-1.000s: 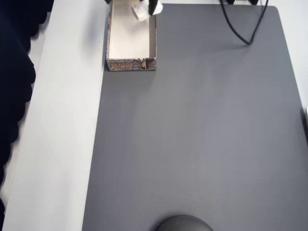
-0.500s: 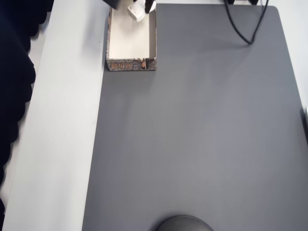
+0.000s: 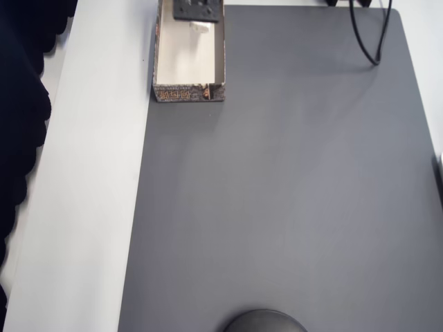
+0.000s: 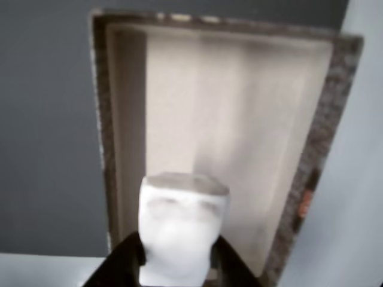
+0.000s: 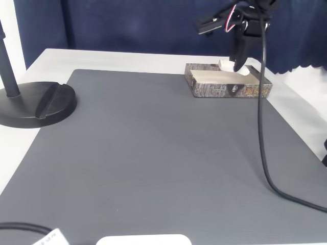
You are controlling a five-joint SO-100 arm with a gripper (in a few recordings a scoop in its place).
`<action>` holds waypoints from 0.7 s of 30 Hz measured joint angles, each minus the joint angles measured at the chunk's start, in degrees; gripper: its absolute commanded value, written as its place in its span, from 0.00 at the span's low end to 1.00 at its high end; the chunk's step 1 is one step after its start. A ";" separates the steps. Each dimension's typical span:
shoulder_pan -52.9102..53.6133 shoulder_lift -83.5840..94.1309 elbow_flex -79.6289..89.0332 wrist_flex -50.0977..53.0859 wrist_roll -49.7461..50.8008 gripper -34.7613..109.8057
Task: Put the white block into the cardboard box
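Note:
The cardboard box (image 3: pixel 188 92) stands at the top left corner of the dark grey mat, cream inside with a brown pattern on its outer walls. My gripper (image 3: pixel 199 21) hangs over the box's far end, shut on the white block (image 3: pixel 201 28). In the wrist view the white block (image 4: pixel 182 230) sits upright between the two black fingers (image 4: pixel 122 263), with the box (image 4: pixel 326 119) and its open floor directly below. In the fixed view my gripper (image 5: pixel 238 64) points down into the box (image 5: pixel 214 89), and the block (image 5: pixel 225 65) shows just above the rim.
A black cable (image 3: pixel 367 41) trails across the mat's top right; in the fixed view the cable (image 5: pixel 263 127) hangs down from the arm. A black round stand base (image 5: pixel 38 102) sits at the mat's left. White tabletop (image 3: pixel 90 173) borders the mat.
My gripper has kept the white block over the box's inside. The cable has swung to the right.

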 measured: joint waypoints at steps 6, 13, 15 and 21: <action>0.00 -2.64 -3.25 -0.09 5.10 0.24; 0.35 -7.82 -8.00 0.00 6.50 0.24; 0.35 -9.84 -9.67 0.00 6.50 0.25; 0.35 -14.33 -14.15 -0.44 6.50 0.27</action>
